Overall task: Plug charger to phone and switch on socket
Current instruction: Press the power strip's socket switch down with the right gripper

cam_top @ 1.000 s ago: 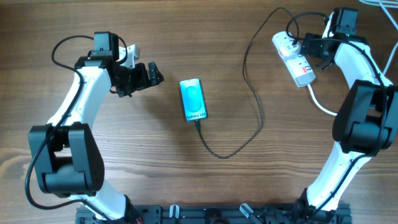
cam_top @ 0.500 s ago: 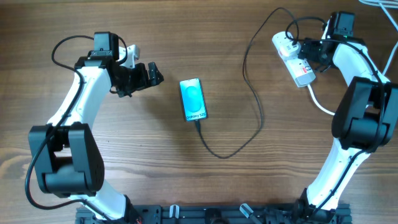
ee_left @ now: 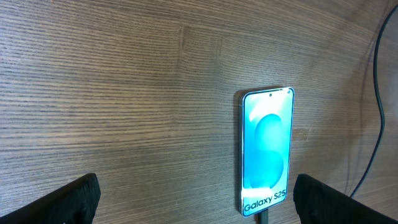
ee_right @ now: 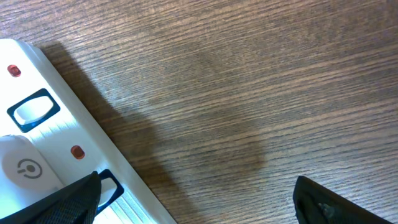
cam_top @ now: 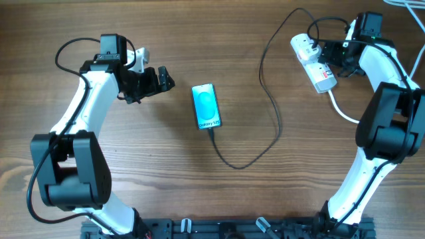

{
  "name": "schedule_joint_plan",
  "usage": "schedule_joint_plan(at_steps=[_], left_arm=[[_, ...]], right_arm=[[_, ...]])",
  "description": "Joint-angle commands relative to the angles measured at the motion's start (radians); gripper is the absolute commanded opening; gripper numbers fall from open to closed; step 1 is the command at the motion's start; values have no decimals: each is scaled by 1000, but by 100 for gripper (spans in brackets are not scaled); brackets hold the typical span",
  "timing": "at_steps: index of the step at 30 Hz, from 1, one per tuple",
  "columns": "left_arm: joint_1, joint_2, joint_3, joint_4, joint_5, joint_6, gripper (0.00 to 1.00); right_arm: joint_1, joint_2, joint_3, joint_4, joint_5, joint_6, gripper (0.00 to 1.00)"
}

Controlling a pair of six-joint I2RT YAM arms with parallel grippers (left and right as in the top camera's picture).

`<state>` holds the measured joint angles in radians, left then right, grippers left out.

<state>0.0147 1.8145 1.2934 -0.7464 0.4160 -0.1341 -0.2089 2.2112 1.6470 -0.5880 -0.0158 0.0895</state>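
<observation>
Overhead view. A brown wood-grain bench (cam_top: 199,40) fills the frame; nothing of the room beyond it shows, apart from a dark rail (cam_top: 219,229) along the near edge.

One phone (cam_top: 206,106) lies flat near the centre, screen up and glowing teal. One charger (cam_top: 236,167), a thin black cable, leaves the phone's near end, loops toward the rail, then climbs to the far right. There it reaches the one socket (cam_top: 313,61), a white strip lying at a slant. One thick pale cable (cam_top: 342,109) leaves the socket's grey end.

There are two arms. The left pincer (cam_top: 163,79) hangs to the left of the phone, apart from it. The right pincer (cam_top: 330,56) sits at the socket's right side.

Left wrist view. This view also gives the screen text, "Galaxy S25", on the white strip at the phone's lower end. The connector (ee_left: 264,218) meets that edge. The pincer's two dark fingers (ee_left: 71,199) stand at the frame's lower corners, spread wide and gripping nothing.

Right wrist view. Only here do the socket's details show: two red indicator lamps (ee_right: 13,70), one whole rocker switch (ee_right: 32,109), a second cut off by a finger, and a white plug (ee_right: 22,168) bearing a power symbol. The fingers (ee_right: 336,202) are likewise spread wide and empty. One overlaps the socket's edge; contact cannot be judged.
</observation>
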Motion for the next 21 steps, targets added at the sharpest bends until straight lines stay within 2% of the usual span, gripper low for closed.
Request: schedule_joint_plan(at_steps=[1, 10, 13, 16, 21], left_arm=[[5, -10, 1, 3, 1, -5, 100], [5, -10, 1, 3, 1, -5, 100], [5, -10, 1, 3, 1, -5, 100], [5, -10, 1, 3, 1, -5, 100], [5, -10, 1, 3, 1, -5, 100]], right_arm=[[19, 27, -19, -47, -63, -11, 100], [19, 27, -19, -63, -57, -11, 100], [16, 17, -5, -68, 45, -11, 100], [13, -43, 21, -79, 128, -11, 100], [12, -176, 24, -91, 116, -10, 100]])
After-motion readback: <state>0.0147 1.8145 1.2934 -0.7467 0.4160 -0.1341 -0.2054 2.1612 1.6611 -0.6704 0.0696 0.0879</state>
